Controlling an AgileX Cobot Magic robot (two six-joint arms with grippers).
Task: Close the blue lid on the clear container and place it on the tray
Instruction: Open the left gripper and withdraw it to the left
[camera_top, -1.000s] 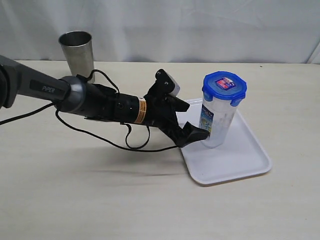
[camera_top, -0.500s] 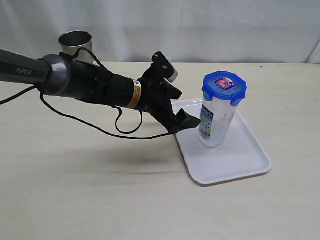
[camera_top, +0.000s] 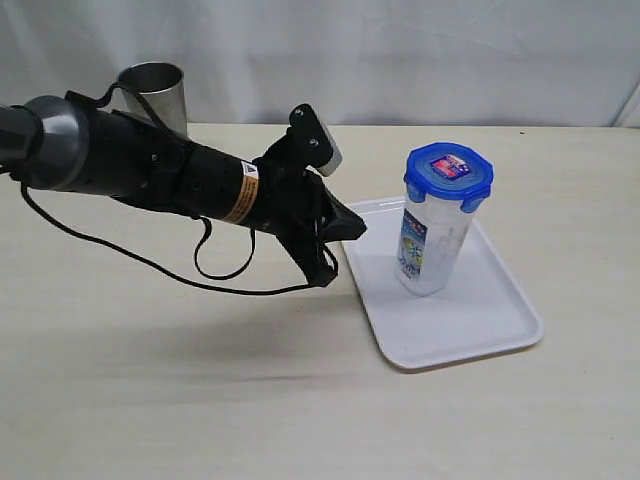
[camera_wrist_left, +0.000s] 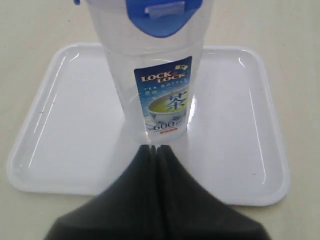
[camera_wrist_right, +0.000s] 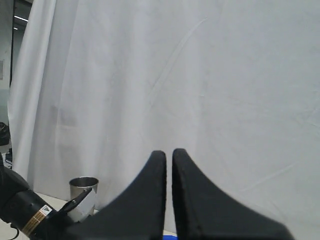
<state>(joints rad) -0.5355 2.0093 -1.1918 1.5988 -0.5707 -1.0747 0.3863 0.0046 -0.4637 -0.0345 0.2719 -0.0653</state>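
the clear container (camera_top: 432, 240) stands upright on the tray (camera_top: 490, 310), roughly in its middle. the blue lid (camera_top: 449, 172) is seated on its mouth, and the snap flaps that show are folded down against the rim. a small red-and-blue sticker sits on top of the lid. the label on the container's side reads "lock & lock" above a picture of a cup of green tea.

the left gripper (camera_wrist_left: 153, 149), on a long black arm stretched in from the left of the tray, hangs in the air at the tray's left edge. it points at the container but does not touch it. its two dark fingers are pressed flat together and grasp nothing. a black cable (camera_top: 230, 285) loops beneath the arm, over the table left of the tray.

the right gripper (camera_wrist_right: 168, 156) is out of sight from the front of the table. its own camera shows it raised and aimed at the white curtain (camera_top: 400, 50) that hangs behind the tray. its jaws are clenched, with only a hairline slit between them and nothing held.

a steel cup (camera_top: 153, 95) stands on the table well beyond the tray's far left corner, close to the curtain.
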